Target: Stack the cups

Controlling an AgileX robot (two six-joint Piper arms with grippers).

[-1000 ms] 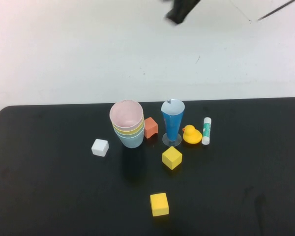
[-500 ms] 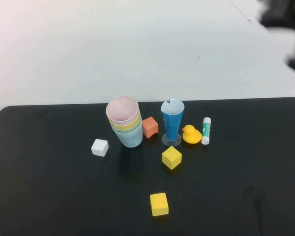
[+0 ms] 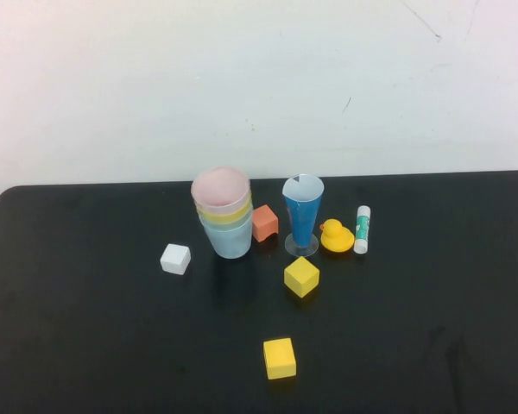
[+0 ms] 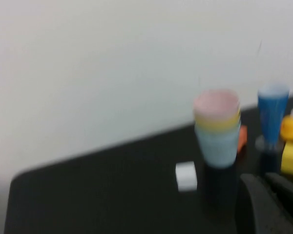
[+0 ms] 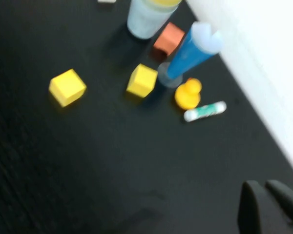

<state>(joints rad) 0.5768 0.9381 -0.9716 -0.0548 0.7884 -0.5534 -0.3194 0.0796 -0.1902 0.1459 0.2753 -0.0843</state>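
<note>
High view shows the cups (image 3: 224, 213) nested in one stack near the counter's (image 3: 86, 345) far edge. They look light and slippery; grip the rim. My left claw (image 4: 271, 204) and right claw (image 5: 268, 207) hang back, both pressed together.

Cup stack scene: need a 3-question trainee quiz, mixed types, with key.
1. True or false: the cup stack has the pink cup on top.
2. Which sits nearest the blue cone glass? A) white cube B) rubber duck C) front yellow cube
3. Fill in: the left end effector and right end effector each appear only in their own ____ view, both shut.

Key: 1 true; 2 B; 3 wrist
</note>
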